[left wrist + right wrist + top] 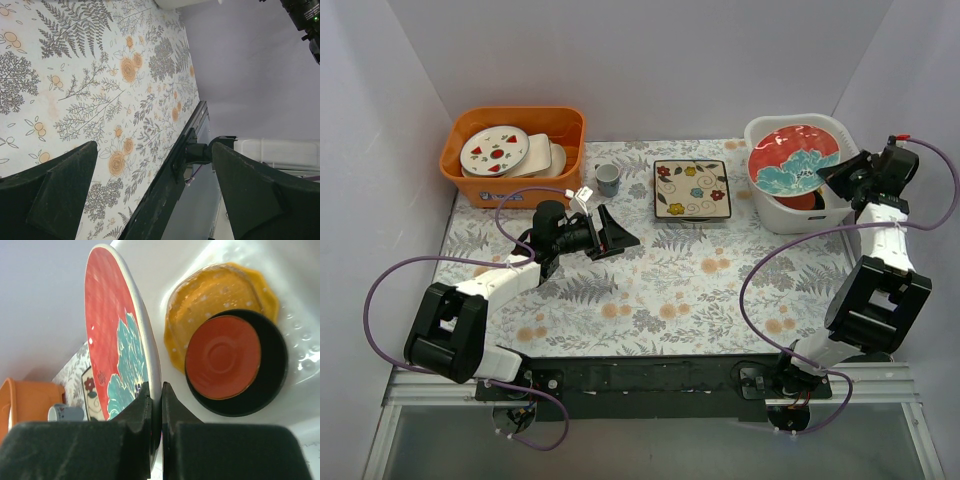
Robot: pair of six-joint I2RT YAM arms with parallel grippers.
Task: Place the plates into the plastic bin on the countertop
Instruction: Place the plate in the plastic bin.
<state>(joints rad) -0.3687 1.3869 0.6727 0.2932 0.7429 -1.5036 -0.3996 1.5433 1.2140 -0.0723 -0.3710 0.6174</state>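
**Q:** What is the status of the right tool [156, 401]?

**A:** It is clenched on the rim of the red-and-teal plate [112, 340], one finger on each face. In the top view the plate sits at the upper right, tilted over the white plastic bin [798, 222].

**Q:** Why is it held on edge and not flat?

**A:** A rim pinch is probably the only hold a two-finger tool can get on a wide, shallow plate. It also lets the plate go in edge first. From the right wrist view, its lower edge appears to be inside the bin wall, but I cannot tell whether it touches anything.

**Q:** What is in the bin?

**A:** A yellow scalloped plate [210, 295] lies on the floor. A dark round plate [272, 375] with an orange-red centre overlaps it. Both lie flat, so there is room beside them.

**Q:** And the left tool [612, 236]?

**A:** It is released, with the jaws spread wide and nothing between them. It hangs above the table [650, 290] at centre left, well apart from the bin, probably to keep out of the right arm's way.

**Q:** What is left to do?

**A:** The cream square floral plate [691, 188] lies flat at upper centre, between a small cup [608, 178] and the bin. It is raised off the table on something dark, so its rim can be got under.
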